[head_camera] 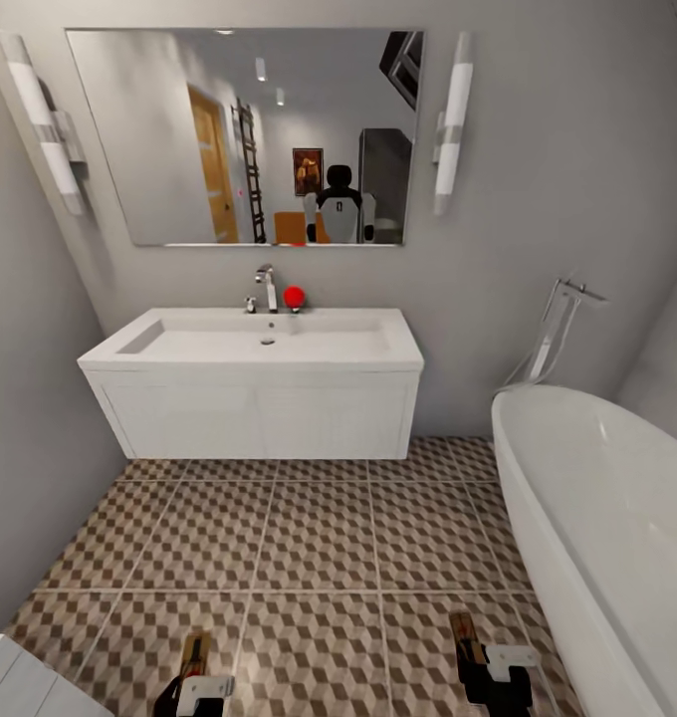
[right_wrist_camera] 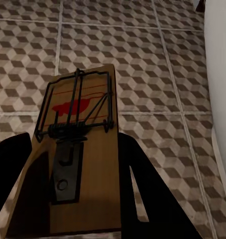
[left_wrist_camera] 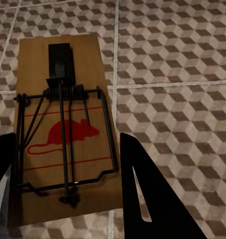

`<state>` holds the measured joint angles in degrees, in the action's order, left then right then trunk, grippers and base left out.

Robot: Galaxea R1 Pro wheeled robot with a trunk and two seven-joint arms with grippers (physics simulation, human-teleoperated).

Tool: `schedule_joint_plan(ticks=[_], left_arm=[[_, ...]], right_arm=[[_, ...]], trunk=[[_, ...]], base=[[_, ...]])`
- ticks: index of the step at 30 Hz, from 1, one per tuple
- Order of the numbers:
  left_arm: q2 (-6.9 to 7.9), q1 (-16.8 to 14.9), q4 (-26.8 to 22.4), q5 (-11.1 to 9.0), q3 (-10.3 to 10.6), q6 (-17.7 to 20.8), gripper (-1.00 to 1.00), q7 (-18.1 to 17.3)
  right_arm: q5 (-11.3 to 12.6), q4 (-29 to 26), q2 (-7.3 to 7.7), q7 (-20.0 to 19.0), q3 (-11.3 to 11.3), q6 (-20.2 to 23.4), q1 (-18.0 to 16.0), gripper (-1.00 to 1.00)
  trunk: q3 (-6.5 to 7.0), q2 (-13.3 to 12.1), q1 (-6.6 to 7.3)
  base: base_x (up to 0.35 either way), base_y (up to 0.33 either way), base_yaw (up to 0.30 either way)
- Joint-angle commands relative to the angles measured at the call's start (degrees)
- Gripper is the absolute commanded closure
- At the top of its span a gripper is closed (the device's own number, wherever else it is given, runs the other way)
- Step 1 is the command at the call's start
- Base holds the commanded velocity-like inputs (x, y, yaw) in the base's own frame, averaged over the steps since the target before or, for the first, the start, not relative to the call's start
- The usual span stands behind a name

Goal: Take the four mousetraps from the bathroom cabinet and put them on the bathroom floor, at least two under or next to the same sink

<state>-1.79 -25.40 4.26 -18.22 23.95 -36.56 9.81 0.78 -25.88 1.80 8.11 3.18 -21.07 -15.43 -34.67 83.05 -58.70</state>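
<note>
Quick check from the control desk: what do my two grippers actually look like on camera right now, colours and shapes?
In the head view, the left gripper and right gripper each show a white blocky bracket on a black body. In both wrist views the jaws are flat, matte black, tapering wedge-shaped blades, the near one with a thin pale slit. No cables or markings can be made out.

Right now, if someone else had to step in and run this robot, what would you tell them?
Left gripper: shut on a mousetrap, carried above the bathroom floor.
Right gripper: shut on a second mousetrap, also off the tiles.
The robot faces the white sink; a bathtub stands to its right.
Done: two traps fetched.
Left: set both on the tiles under or beside the sink. No trap lies on the floor in view yet, so both remain to be set down.
</note>
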Motion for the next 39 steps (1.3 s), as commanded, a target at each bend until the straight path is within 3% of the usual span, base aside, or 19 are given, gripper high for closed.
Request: schedule_joint_plan(ticks=[1,30,39], left_arm=[[-0.06,-0.08,0.22,0.02,0.48,-0.26,1.00,0.48],[-0.06,-0.09,0.22,0.02,0.48,-0.26,1.00,0.48],[-0.06,-0.10,0.22,0.02,0.48,-0.26,1.00,0.48]], right_arm=[[0.10,0.04,0.05,0.33,0.33,-0.15,-0.04,1.00],[0.10,0.03,0.05,0.33,0.33,-0.13,-0.04,1.00],[0.10,0.04,0.05,0.33,0.33,-0.16,-0.04,1.00]], trunk=[[-0.05,0.03,-0.02],[-0.05,0.03,-0.02],[-0.05,0.03,-0.02]], base=[[0.254,0.000,0.000],[0.251,0.000,0.000],[0.059,0.000,0.000]])
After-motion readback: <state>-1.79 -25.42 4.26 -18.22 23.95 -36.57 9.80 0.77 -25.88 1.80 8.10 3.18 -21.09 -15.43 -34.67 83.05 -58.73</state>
